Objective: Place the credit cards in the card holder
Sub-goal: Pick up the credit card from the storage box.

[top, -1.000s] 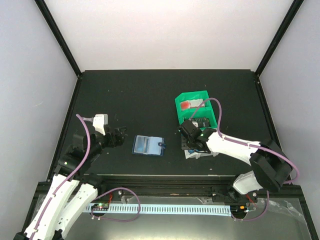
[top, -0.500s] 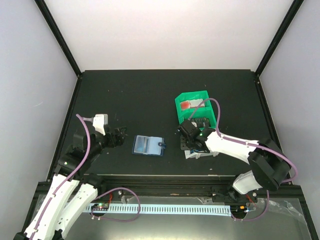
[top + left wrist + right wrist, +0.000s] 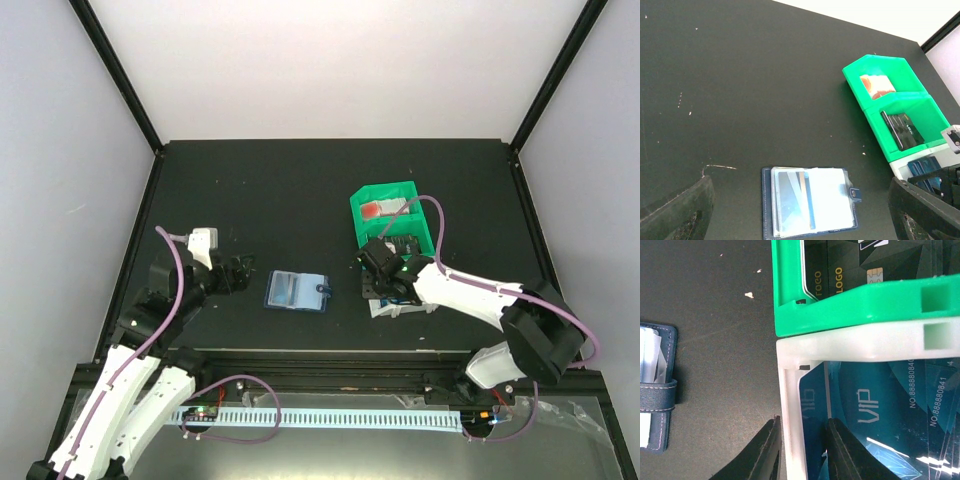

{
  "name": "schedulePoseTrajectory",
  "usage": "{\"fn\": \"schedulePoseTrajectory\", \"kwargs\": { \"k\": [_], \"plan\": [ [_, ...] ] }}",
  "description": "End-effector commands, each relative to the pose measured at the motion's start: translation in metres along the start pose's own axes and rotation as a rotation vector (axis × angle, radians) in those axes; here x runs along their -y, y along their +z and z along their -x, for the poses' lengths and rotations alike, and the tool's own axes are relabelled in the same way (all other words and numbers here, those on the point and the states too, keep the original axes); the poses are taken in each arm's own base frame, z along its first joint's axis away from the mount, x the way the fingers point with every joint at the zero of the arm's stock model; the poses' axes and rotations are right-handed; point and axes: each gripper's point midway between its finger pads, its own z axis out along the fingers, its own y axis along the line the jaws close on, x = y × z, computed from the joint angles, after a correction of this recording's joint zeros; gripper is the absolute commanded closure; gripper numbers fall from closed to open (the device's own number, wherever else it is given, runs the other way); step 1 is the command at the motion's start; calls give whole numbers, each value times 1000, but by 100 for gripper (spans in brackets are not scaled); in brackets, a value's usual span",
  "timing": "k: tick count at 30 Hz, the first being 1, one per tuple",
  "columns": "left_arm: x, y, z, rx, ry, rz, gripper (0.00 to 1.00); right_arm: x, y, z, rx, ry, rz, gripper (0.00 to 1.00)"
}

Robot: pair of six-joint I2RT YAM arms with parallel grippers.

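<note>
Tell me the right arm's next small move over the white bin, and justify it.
Probably shift the right gripper sideways, further into the white bin. Its jaws now straddle the bin's wall, one outside and one inside, so closing would pinch plastic rather than a blue card. The cards lie inside against that wall, and the card holder lies open, waiting.

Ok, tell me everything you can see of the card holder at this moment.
The card holder is a small navy case with pale stitching, lying open and flat on the black table, between the two arms. Clear, glossy sleeves fill the inside, and one shows a bluish card. A snap tab with a metal stud sticks out from its edge toward the bins. Nothing touches it: the left hand is beside it, and the right hand straddles the wall of the white bin.
</note>
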Motion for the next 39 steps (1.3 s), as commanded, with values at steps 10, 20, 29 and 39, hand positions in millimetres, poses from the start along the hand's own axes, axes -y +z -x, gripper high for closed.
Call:
{"fn": "schedulePoseTrajectory", "kwargs": {
  "k": [10,20,29,39],
  "plan": [
    [-2,2,-2,-13,-10,11,3,-6,-17,8,38,26,47,74],
    [-2,2,-1,-12,-9,11,3,-3,-15,6,34,28,35,77],
    [-2,3,-3,-19,-12,10,3,-7,-15,4,21,20,56,74],
    [-2,4,-3,-22,-11,10,3,-7,-14,2,10,13,53,73]
  ]
}}
